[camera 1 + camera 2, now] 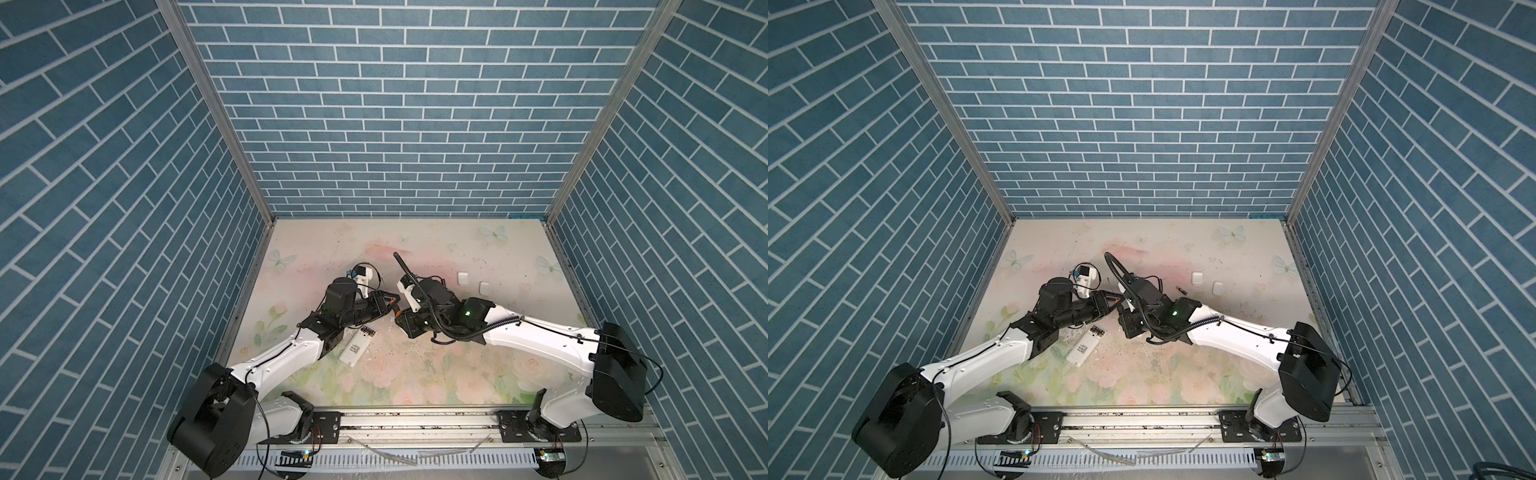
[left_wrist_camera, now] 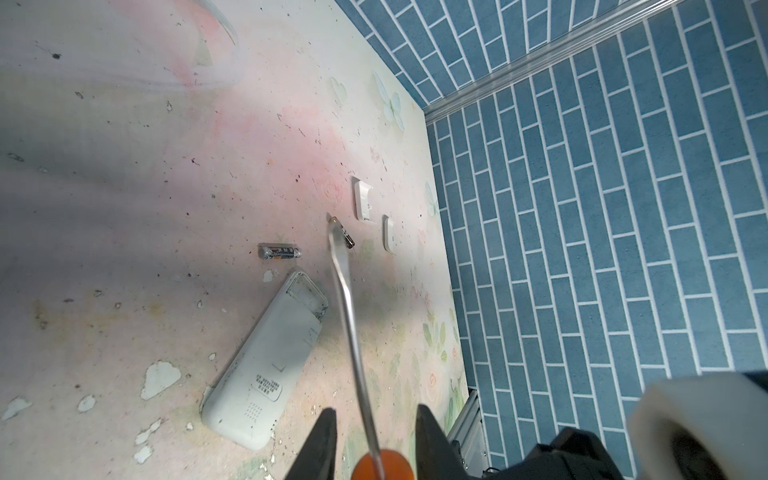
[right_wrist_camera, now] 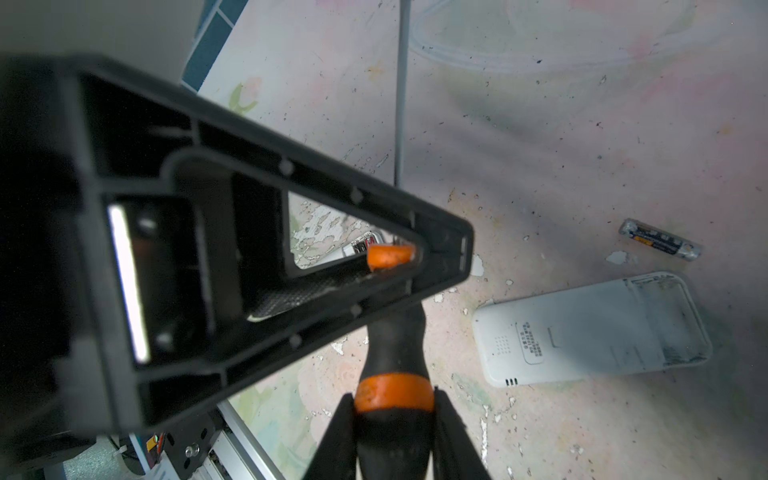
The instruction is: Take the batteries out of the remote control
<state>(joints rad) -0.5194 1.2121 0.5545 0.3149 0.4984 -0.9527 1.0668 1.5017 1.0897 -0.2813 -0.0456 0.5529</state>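
One battery (image 2: pixel 279 252) lies loose on the tabletop (image 2: pixel 124 187), just off the open end of the remote control (image 2: pixel 266 361). It is ahead of the left end effector (image 2: pixel 376 411) and well clear of its fingers. A second battery (image 2: pixel 348 240) lies farther on, near two white covers (image 2: pixel 363 199); in the left wrist view the tip of the screwdriver (image 2: pixel 347 299) crosses in front of it. The remote control's battery bay looks empty.

The right end effector (image 3: pixel 394 395) is clamped on the screwdriver's black handle, right beside an orange band. The left end effector's fingers flank the orange collar where the shaft begins; I cannot tell whether they press it.

In both top views the arms reach inward from either side, and their wrists nearly meet over the middle of the tabletop. A second remote (image 1: pixel 357 345) lies just beside the left arm.
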